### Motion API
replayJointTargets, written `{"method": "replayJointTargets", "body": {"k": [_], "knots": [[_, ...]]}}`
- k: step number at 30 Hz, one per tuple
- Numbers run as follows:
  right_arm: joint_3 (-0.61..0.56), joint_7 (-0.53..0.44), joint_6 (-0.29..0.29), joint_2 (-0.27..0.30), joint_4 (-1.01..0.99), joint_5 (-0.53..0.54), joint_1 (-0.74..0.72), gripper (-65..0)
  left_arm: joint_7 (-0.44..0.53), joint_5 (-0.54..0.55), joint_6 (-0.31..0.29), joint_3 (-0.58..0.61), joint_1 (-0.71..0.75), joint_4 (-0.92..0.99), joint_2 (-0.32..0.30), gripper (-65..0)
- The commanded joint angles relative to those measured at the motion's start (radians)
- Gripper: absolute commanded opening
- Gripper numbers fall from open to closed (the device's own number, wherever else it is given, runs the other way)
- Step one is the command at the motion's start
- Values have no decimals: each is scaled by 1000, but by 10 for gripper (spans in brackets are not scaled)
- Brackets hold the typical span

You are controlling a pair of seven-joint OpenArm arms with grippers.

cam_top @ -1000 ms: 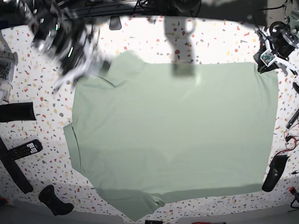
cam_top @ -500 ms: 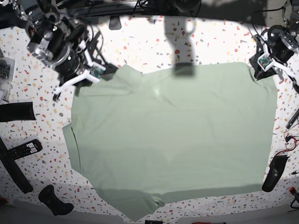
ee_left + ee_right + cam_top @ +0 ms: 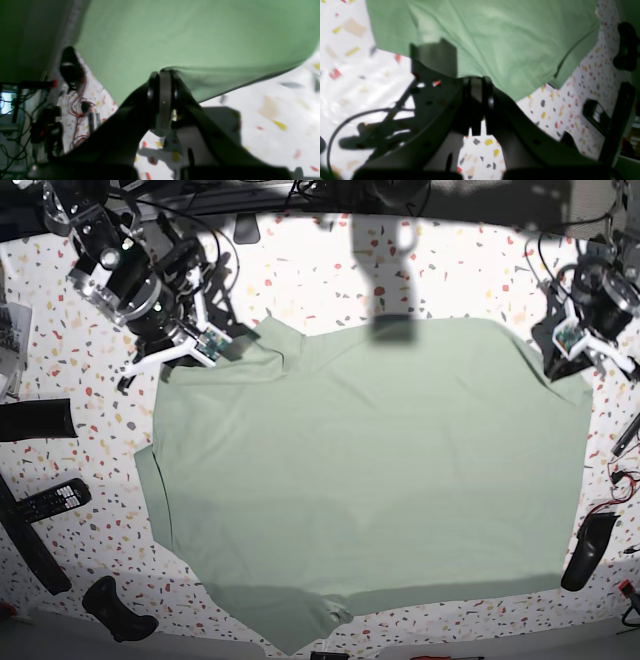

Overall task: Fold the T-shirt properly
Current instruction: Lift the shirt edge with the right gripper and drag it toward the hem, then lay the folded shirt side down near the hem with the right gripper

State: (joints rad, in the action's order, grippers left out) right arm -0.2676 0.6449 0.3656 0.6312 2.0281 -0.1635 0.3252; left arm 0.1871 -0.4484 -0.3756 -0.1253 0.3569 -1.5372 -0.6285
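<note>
Lying mostly flat, the T-shirt (image 3: 370, 470) covered the middle of the speckled terrazzo table (image 3: 470, 275), plain sage green, few wrinkles. Its far edge ran between the two arms; near edge sat close to the table's front, with a small folded flap of cloth at the bottom centre.

Left gripper (image 3: 553, 352), on the base view's right, sat at the shirt's far right corner. In the left wrist view the left gripper (image 3: 162, 75) had its jaws pressed together on the cloth edge, a bit of fabric bunched up at the tips. Pinching the T-shirt (image 3: 200, 37).

Right gripper (image 3: 232, 345), on the base view's left, sat at the far left corner by the raised sleeve part. Right wrist view showed the right gripper (image 3: 477, 79) with jaws together at the hem of the T-shirt (image 3: 495, 37); cloth met the tips, so it was clamped on the shirt edge there. A seam line ran diagonally across the fabric in that view.

Around the shirt: a remote control (image 3: 52, 500) well left of it, a black handle-like tool (image 3: 118, 610) at the near left corner, a dark object (image 3: 588, 550) just off the right edge, red wires (image 3: 622, 480) near it. All apart from the cloth.
</note>
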Motion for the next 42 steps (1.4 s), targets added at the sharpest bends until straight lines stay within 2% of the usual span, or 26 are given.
{"method": "replayJointTargets", "body": {"k": [1,4,8,14,24,28,31,42], "knots": [[6,-19,-11,7,9,-7,-27,-650,-10,13,16,-8,-18,-12,-18,-650],[6,-19,-11,-15,-8,-7,-72,-650,-89,13,16,-8,-48,-12,-18,-650],[6,-44,-11,-60,-90,-7,-148,-650,-86,21,16,-8,-66,-12,-18,-650],[6,-80,-11,-129,-230,-7,-269,-650,-114,137,16,-8,-112,31,-17,-650],[6,-98,-11,-217,-403,2,-465,-650,-108,327,16,-8,-274,285,-3,-650],[6,-113,-10,-225,-470,90,-528,-650,-105,353,14,-8,-312,300,-2,-650],[6,-118,-7,-224,-504,117,-567,-650,-100,353,13,-8,-342,300,4,-650],[6,-125,-7,-224,-510,119,-642,-650,-97,341,12,-8,-427,351,86,-650]]}}
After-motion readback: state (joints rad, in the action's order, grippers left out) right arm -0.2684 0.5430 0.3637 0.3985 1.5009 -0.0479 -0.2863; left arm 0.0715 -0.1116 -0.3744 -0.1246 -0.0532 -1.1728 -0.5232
